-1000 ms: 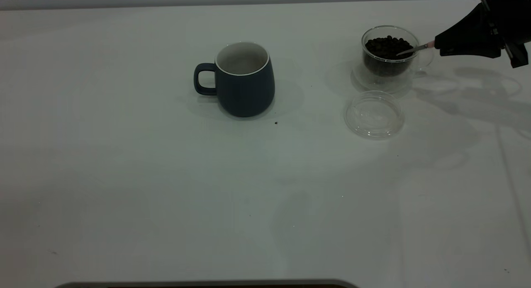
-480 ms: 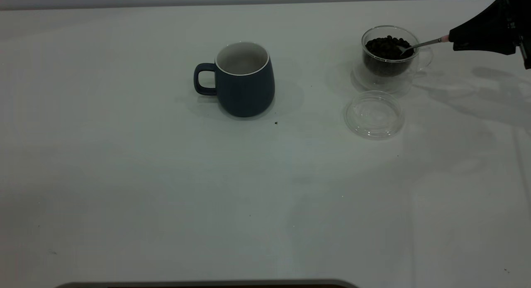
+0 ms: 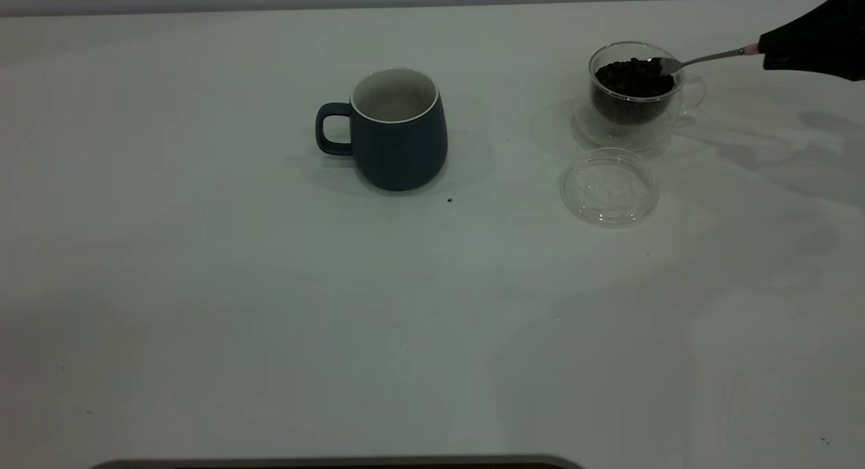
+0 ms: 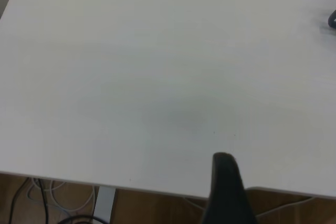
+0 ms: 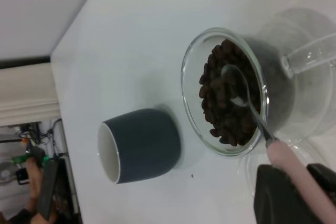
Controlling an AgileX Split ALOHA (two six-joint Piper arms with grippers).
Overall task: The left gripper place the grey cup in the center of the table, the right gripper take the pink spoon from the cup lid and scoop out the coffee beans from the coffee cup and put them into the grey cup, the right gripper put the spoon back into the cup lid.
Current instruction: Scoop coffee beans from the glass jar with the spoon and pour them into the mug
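Exterior view: the wide plain white table point(image 3: 270, 320) carries two vessels. Near the middle stands the grey cup point(image 3: 399, 131), a rounded dark blue-grey ceramic mug with a white inside and rim, upright, its loop handle turned toward the left arm's side. Well apart from it, toward the right arm's side, stands the coffee cup point(image 3: 635, 94), a small clear double-walled glass cup with a clear loop handle, upright and filled with the coffee beans point(image 3: 628, 77), a heap of small dark brown roasted beans. Just beside the glass cup, on its nearer side, lies the cup lid point(image 3: 609, 187), a round flat transparent disc with a raised rim, with nothing on it. The right gripper point(image 3: 770, 50) enters at the far right edge, closed on the pink end of the pink spoon point(image 3: 703, 58), a small teaspoon with a shiny metal bowl and neck; the spoon's bowl hangs over the glass cup's rim, above the beans.

Left wrist view: bare tabletop and its edge, with one dark finger point(image 4: 227, 190) of the left gripper showing; whether that gripper is open or closed I cannot tell. A sliver of the mug shows at the picture's edge.

Right wrist view: the dark fingers point(image 5: 281, 198) clamp the pale pink handle. The metal bowl lies over the beans inside the glass rim. The mug stands beyond, apart.
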